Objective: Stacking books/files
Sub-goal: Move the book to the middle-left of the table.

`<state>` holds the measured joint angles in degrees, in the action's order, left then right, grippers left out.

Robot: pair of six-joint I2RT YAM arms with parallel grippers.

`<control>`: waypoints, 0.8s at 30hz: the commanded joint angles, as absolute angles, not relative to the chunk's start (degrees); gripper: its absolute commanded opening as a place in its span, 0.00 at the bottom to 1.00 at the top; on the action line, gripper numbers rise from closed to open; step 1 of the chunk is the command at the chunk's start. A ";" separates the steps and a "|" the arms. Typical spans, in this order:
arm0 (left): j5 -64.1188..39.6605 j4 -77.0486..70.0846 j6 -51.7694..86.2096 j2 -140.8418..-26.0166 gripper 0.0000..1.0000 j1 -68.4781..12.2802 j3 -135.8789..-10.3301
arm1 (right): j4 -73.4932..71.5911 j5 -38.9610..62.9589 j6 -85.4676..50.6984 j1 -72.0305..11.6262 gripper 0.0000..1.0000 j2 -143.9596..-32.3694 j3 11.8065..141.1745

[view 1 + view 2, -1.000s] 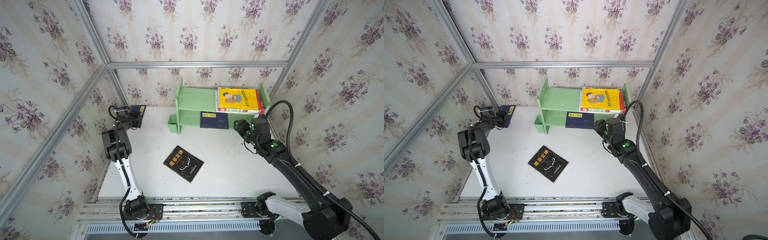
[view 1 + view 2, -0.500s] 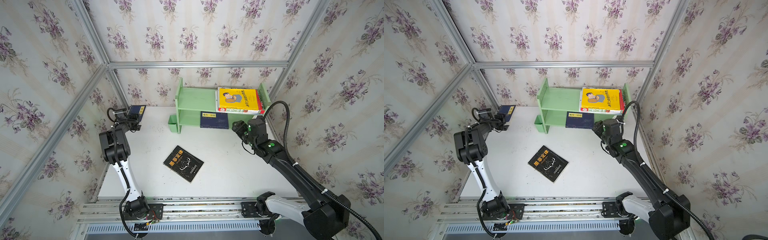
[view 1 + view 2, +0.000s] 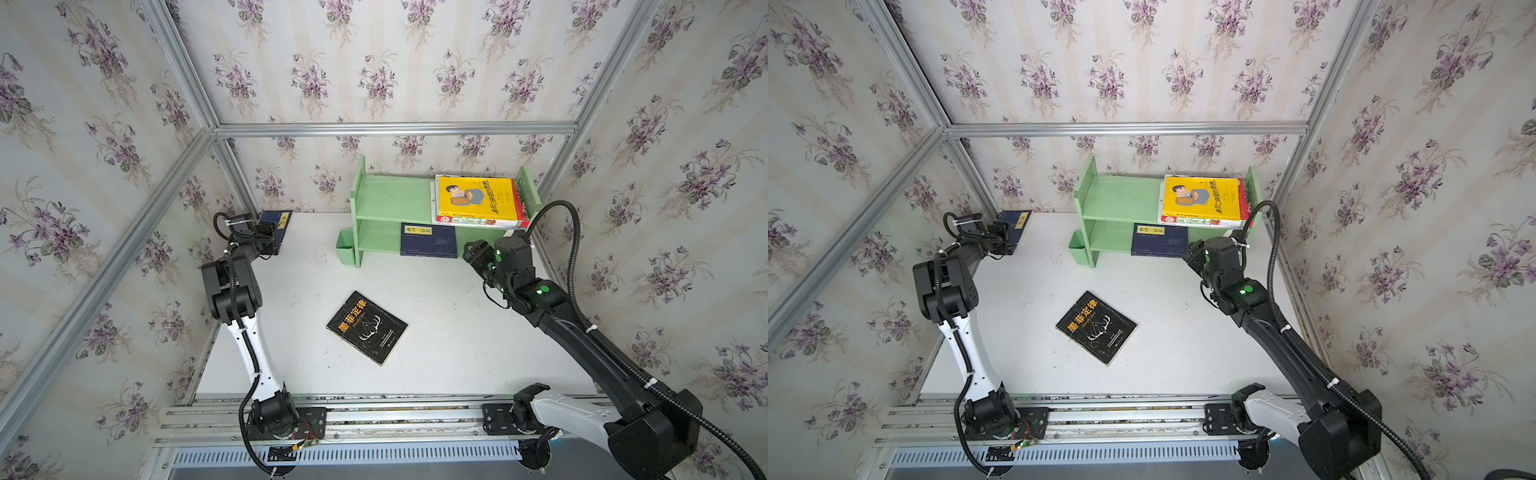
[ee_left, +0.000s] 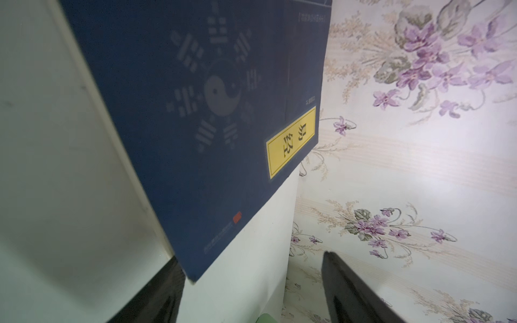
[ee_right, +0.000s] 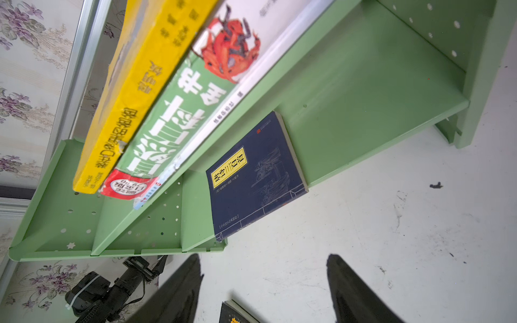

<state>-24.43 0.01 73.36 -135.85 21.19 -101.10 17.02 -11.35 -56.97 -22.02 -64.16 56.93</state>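
At the far corner of the table (image 3: 436,365), the left gripper (image 4: 250,256) has its fingers apart with nothing between them. One finger (image 4: 167,282) sits just beside the near corner of a navy book (image 4: 195,112) with a yellow label, which lies flat close to the wall (image 4: 419,167).

Over the last second the gripper has stayed at that book while the arm's elbow has swung slightly outward. It looks to be lining up for a grip rather than lifting yet.

The right gripper (image 5: 263,256), also spread and empty, has drifted a little away from the end of the green shelf (image 3: 390,195). It faces the lower level, where a second navy book (image 5: 251,179) lies flat.

On the top level the yellow book (image 3: 476,197) rests on the green-and-red book (image 5: 173,112), so a stack has been started. The black book (image 3: 366,327) lies alone mid-table, well apart from both arms.

By my reckoning three books remain to be gathered, and the corner one is likely next.
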 commanded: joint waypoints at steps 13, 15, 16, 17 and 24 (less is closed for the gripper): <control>-25.02 -19.03 79.10 -135.44 0.63 21.27 -94.31 | 16.96 -12.52 -57.09 -22.33 0.73 -64.59 57.75; -24.64 -19.24 79.19 -135.44 0.59 21.26 -94.00 | 16.97 -12.59 -57.13 -22.35 0.73 -64.60 57.83; -24.35 -19.51 79.26 -135.57 0.57 21.26 -93.87 | 17.07 -12.57 -57.13 -22.32 0.73 -64.52 57.89; -24.15 -19.59 79.47 -135.61 0.56 21.27 -93.73 | 17.13 -12.57 -57.08 -22.33 0.73 -64.51 57.89; -24.10 -19.89 81.47 -137.02 0.32 21.20 -93.80 | 17.57 -12.92 -57.04 -22.35 0.73 -64.23 58.09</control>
